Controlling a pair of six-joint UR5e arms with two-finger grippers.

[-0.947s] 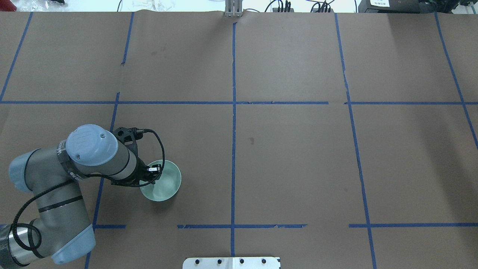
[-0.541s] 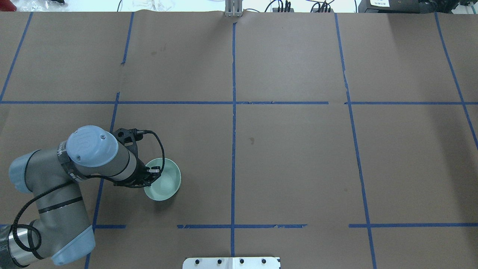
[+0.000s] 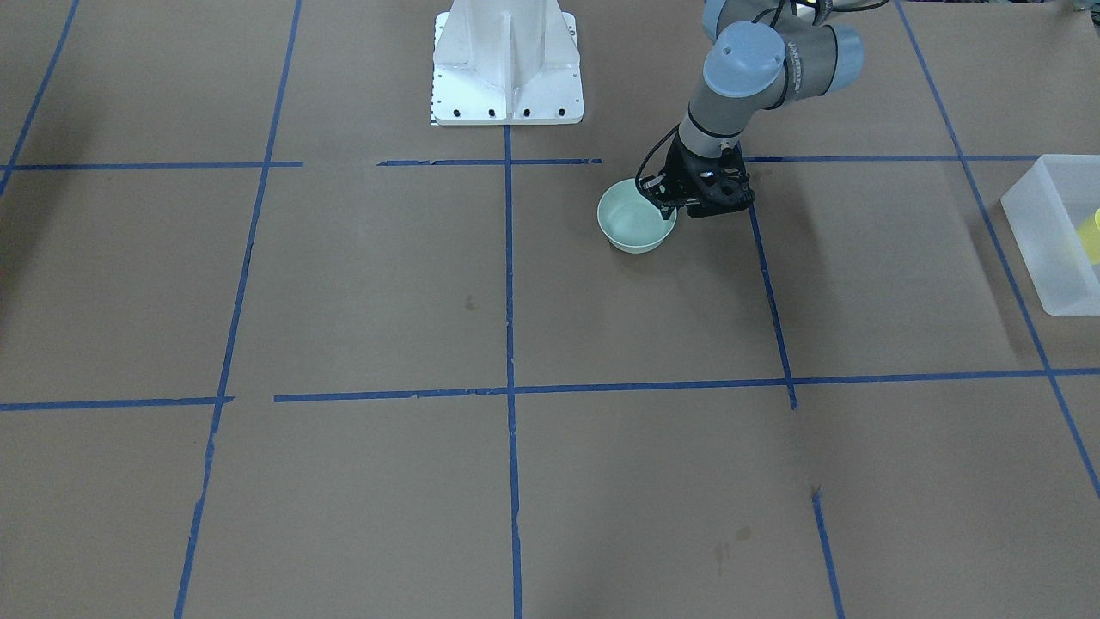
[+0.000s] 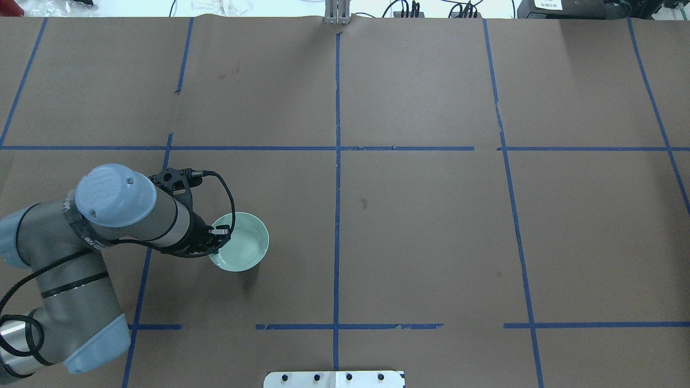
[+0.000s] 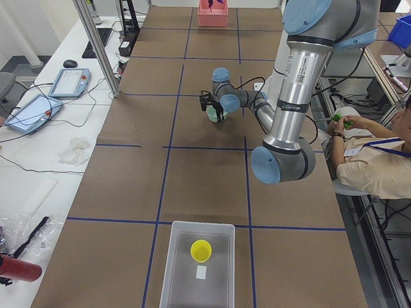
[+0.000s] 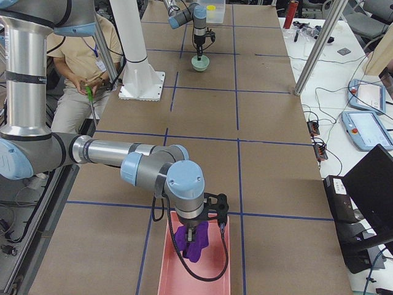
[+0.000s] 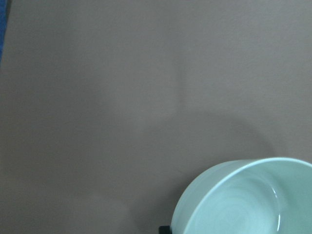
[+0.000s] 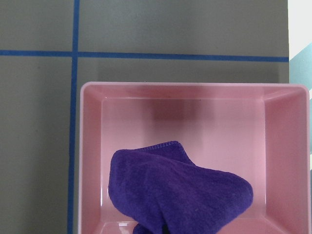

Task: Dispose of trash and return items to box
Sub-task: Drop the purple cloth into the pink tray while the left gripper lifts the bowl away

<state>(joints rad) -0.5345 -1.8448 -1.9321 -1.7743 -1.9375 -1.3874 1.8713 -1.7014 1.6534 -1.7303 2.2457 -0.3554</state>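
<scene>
My left gripper [image 4: 218,233] is shut on the left rim of the pale mint-green bowl [image 4: 241,249] and holds it a little above the brown table; the bowl's shadow lies apart from it in the left wrist view [image 7: 243,202]. The front view shows the same grip [image 3: 669,206] on the bowl [image 3: 634,227]. The frosted white box [image 5: 173,276] stands at the table's left end with the yellow cup [image 5: 201,250] upright inside; its corner shows in the front view [image 3: 1044,228]. My right gripper [image 6: 190,236] hangs over a pink tray, with a purple cloth [image 8: 180,195] bunched up to its fingers.
The pink tray [image 8: 92,161] sits at the table's right end. The white robot pedestal [image 3: 507,64] stands at the near middle edge. A seated operator [image 5: 369,160] is beside the robot. Blue tape lines grid the brown paper.
My left arm has lifted the bowl and carried it slightly away from the robot; the arm's elbow swung to the left. The bowl looks larger in the overhead view.
</scene>
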